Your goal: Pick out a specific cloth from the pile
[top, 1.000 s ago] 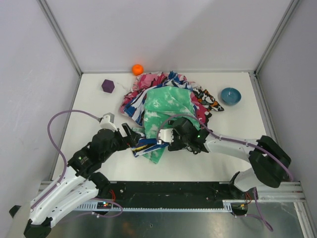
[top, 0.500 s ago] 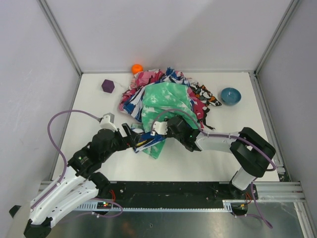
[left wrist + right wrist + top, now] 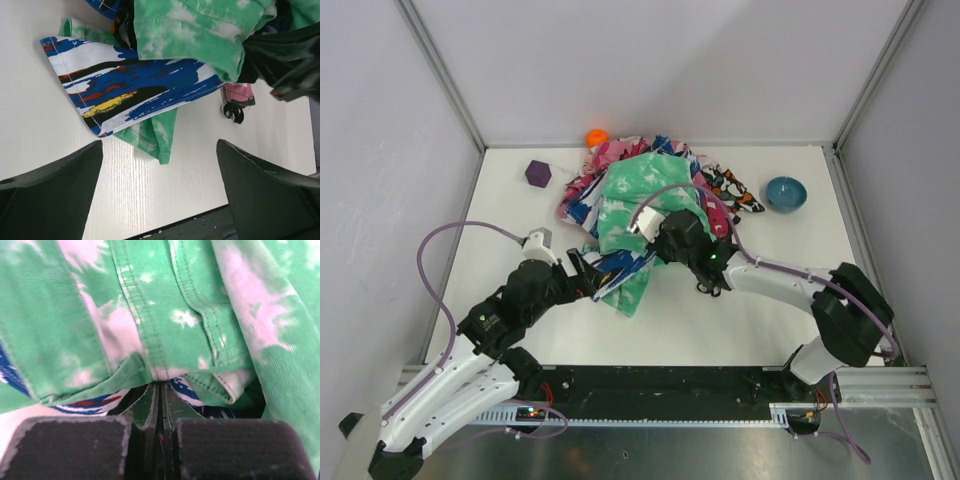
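The pile [image 3: 610, 175] lies at the back middle of the table, with a mint-green and white cloth [image 3: 640, 190] on top. My right gripper [image 3: 655, 245] reaches in under that cloth's near edge. In the right wrist view its jaws [image 3: 160, 387] are shut, and the mint-green cloth [image 3: 150, 300] gathers in folds at their tips. A blue, white and black striped cloth [image 3: 135, 90] spreads at the pile's near-left edge. My left gripper [image 3: 159, 147] hovers open just short of it, holding nothing. No plain black cloth shows clearly; dark shapes sit beside the right arm.
An orange ball [image 3: 597, 137] and a purple block [image 3: 538, 173] sit at the back left, and a blue bowl [image 3: 785, 192] at the back right. A black cloth with orange and white print [image 3: 730, 188] trails toward the bowl. White walls enclose the table on three sides.
My right gripper went from open to shut while moving back and left under the mint-green cloth. The cloth has bunched up and shifted toward the back. The left arm stayed put.
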### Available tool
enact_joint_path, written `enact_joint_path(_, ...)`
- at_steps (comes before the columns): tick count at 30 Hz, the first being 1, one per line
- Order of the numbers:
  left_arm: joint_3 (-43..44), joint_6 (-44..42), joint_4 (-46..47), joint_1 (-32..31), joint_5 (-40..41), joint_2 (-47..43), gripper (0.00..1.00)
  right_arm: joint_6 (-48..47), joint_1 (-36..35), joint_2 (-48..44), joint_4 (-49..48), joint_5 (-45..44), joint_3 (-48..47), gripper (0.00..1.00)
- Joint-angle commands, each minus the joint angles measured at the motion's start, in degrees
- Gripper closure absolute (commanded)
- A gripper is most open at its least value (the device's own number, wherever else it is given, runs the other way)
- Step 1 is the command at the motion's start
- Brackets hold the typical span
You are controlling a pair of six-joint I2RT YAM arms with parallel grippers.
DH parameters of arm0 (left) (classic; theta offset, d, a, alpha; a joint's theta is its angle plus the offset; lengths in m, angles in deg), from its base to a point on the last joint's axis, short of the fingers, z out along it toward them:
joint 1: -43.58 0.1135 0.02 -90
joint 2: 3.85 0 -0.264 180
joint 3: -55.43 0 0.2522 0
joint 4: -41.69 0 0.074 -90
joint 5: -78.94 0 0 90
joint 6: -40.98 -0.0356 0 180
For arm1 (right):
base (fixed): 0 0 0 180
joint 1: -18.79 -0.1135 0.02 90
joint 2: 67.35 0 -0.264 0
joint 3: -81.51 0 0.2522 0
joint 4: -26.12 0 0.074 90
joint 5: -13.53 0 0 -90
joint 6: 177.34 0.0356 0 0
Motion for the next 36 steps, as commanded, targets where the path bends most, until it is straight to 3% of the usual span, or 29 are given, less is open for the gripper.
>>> enact_joint_path(1, 0.92, -1.86, 0.57, 0.23, -0.66, 0.56, 0.0, 14.42, 0.1, -9.73, 0.49, 12.12, -8.41, 1.0)
enact_joint_path(6, 1.97, -2.21, 0.95, 0.27, -3.1, 1.92, 0.0, 26.96, -1.38, -14.31, 4.67, 22.08, -11.41, 1.0)
enact_joint_path(11, 2.92, -3.08, 2.31, 0.05, -6.92, 3.78, 0.0, 37.4, -1.11, -14.66, 4.97, 20.71, -14.97, 1.0)
enact_joint_path(17, 4.42, -4.5, 5.77, -0.78, -11.54, 4.53, 0.0, 55.28, 9.24, -12.05, 2.34, 18.92, -18.79, 1.0)
enact_joint_path(23, 5.84, -5.65, 10.16, -1.4, -13.79, 8.31, 0.0, 74.22, 27.4, 1.64, 7.86, 17.24, -20.2, 1.0)
enact_joint_path(26, 7.51, -6.29, 11.94, -1.83, -13.87, 12.25, 0.0, 79.89, 33.37, 12.33, 11.01, 26.02, -20.27, 1.0)
enact_joint_path(31, 12.16, -7.54, 14.31, -2.77, -13.89, 21.15, 0.0, 83.88, 36.25, 28.07, 11.08, 35.88, -20.02, 1.0)
enact_joint_path(36, 19.21, -9.02, 17.28, -5.31, -15.7, 33.28, 0.0, 83.41, 34.8, 29.08, 10.79, 36.16, -19.34, 1.0)
